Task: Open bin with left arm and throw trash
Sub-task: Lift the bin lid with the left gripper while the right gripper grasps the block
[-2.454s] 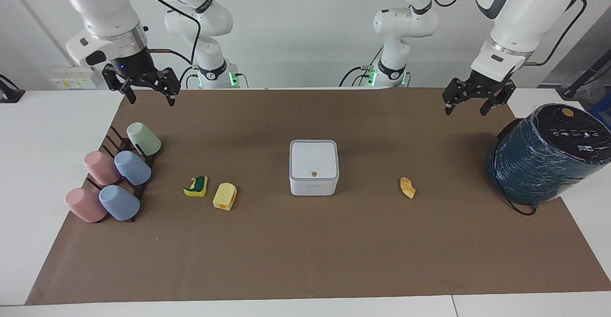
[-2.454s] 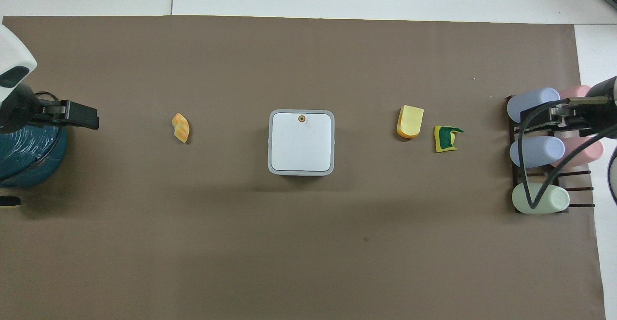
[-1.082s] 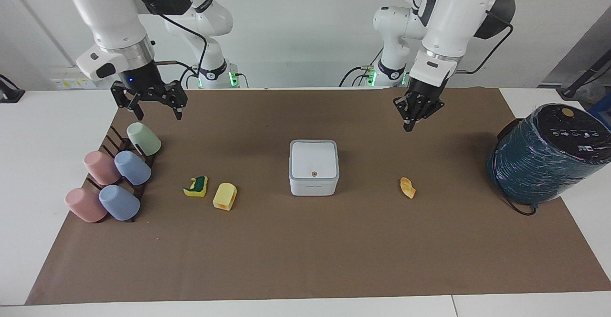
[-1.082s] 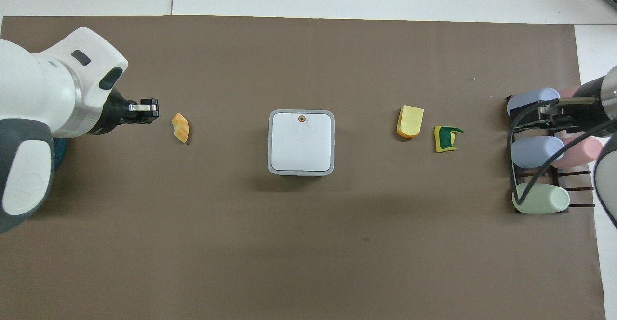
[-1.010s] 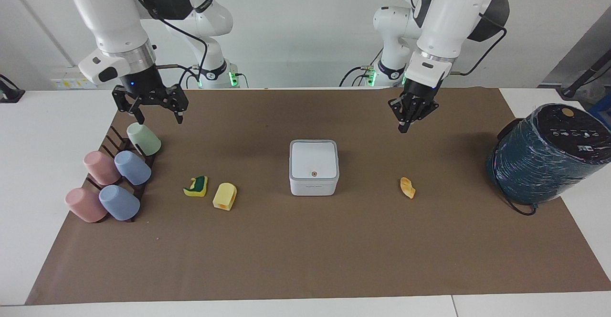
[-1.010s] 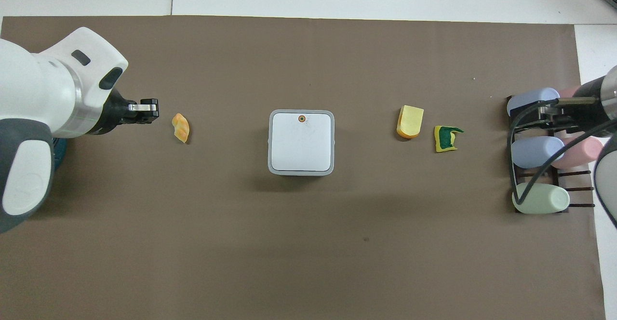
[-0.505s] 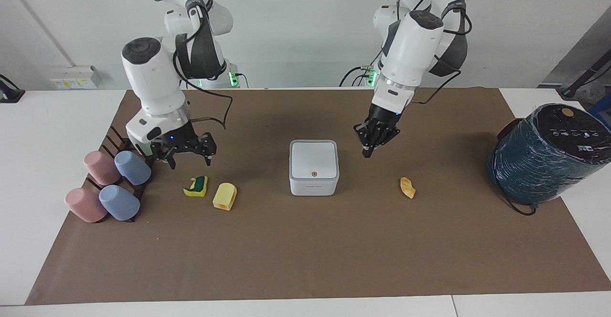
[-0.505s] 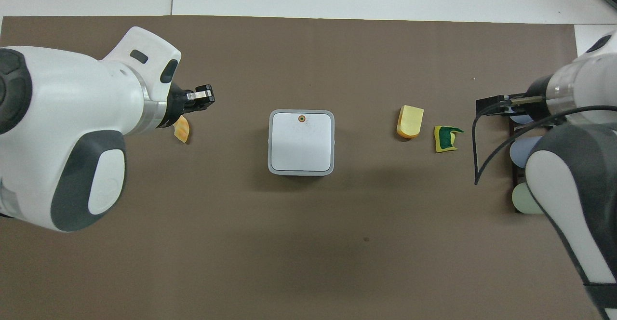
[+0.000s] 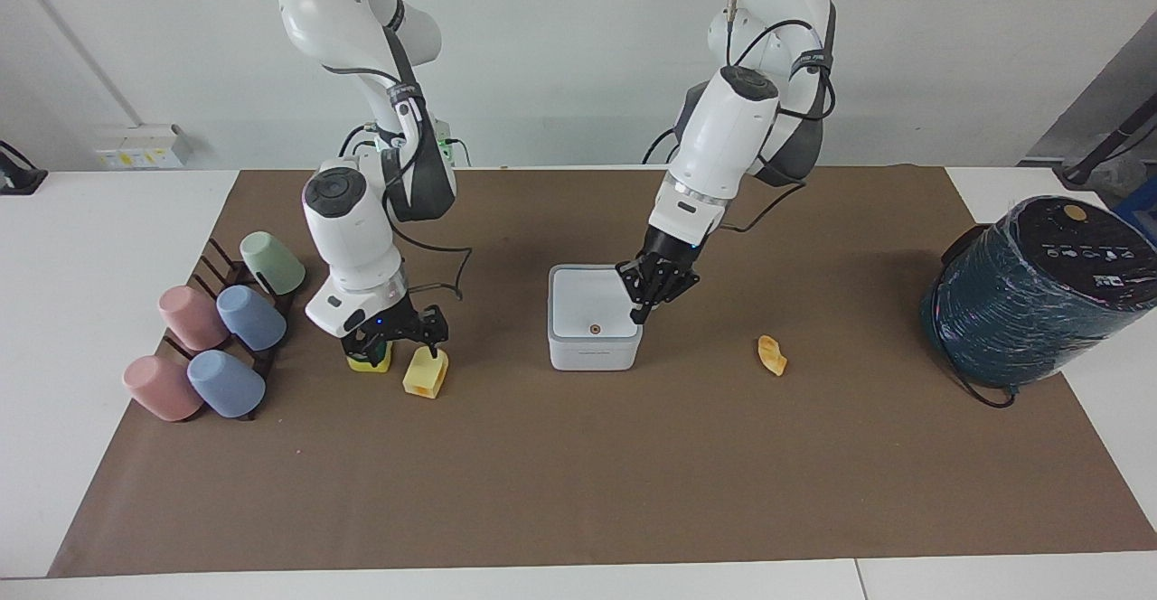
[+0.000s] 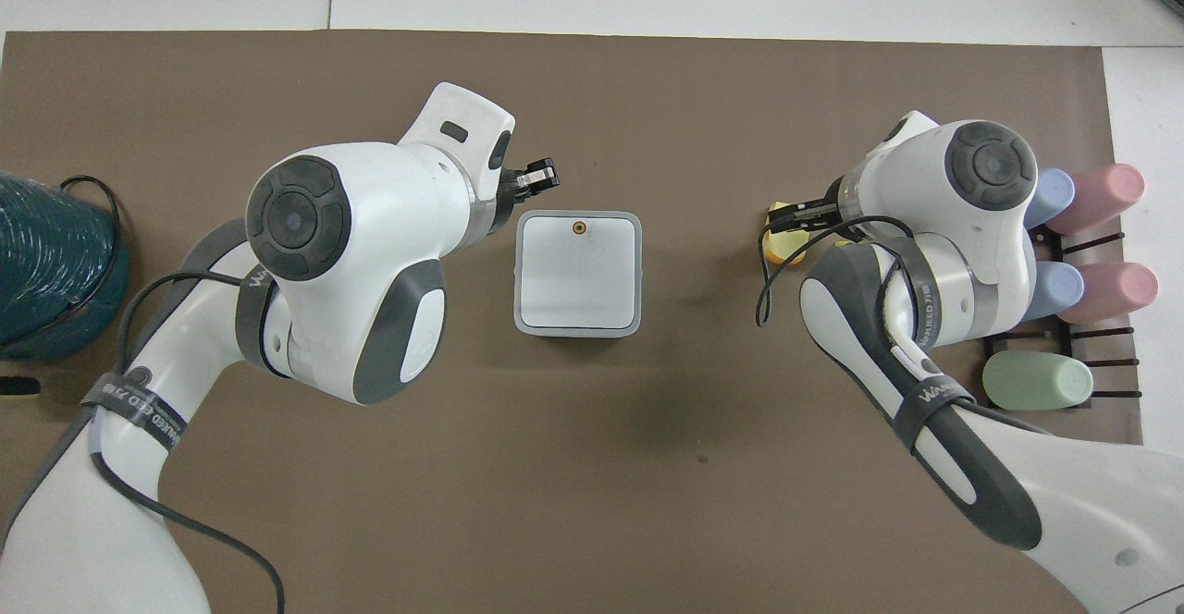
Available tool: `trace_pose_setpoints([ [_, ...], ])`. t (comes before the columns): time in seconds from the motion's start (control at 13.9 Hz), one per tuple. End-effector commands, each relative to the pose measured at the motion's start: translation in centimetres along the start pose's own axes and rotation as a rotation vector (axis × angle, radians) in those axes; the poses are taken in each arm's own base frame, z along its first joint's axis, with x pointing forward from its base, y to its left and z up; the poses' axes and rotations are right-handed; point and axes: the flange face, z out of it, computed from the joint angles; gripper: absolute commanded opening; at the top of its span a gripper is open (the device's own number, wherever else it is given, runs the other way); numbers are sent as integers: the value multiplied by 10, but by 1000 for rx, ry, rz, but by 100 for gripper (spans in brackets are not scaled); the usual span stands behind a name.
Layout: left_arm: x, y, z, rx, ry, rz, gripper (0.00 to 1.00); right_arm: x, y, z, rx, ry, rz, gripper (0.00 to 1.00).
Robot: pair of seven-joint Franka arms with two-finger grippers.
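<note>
Surface: a white table [image 9: 108, 220] under a brown paper sheet [image 9: 578, 473], white wall at the robots' end.
Bin: the white bin [image 9: 594, 315] [image 10: 578, 272] stands mid-sheet, lid down, the orange dot [image 9: 594, 329] on the lid's edge farthest from the robots.
Left gripper: the left gripper [image 9: 653, 288] [image 10: 536, 176] hangs over the bin's corner toward the left arm's end of the table, well above the lid, fingers drawn close together.
Right gripper: the right gripper [image 9: 395, 333] hangs over the pale yellow scoop, jaws spread apart, both fingers still above it.
Trash: the pale yellow scoop [image 9: 426, 371] [image 10: 784, 244] lies just beside the sponge scrap, between it and the bin; the small orange piece [image 9: 771, 355] lies apart, toward the left arm's end.
Cups: five pastel cups [image 9: 221, 333] [image 10: 1064, 272] lie on a dark rack [image 10: 1064, 355] at the right arm's end.
Cylinder: a dark teal wrapped cylinder [image 9: 1030, 288] [image 10: 51, 267] stands at the left arm's end.
</note>
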Motion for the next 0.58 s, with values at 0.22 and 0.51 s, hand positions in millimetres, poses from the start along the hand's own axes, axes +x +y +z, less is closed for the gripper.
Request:
trace_pose_setpoints([
  [0.22, -13, 6, 40, -15, 3, -24, 0, -5, -7, 39, 20, 23, 7, 100],
  [0.51, -23, 10, 53, -9, -11, -15, 0, -8, -21, 54, 30, 6, -14, 89],
])
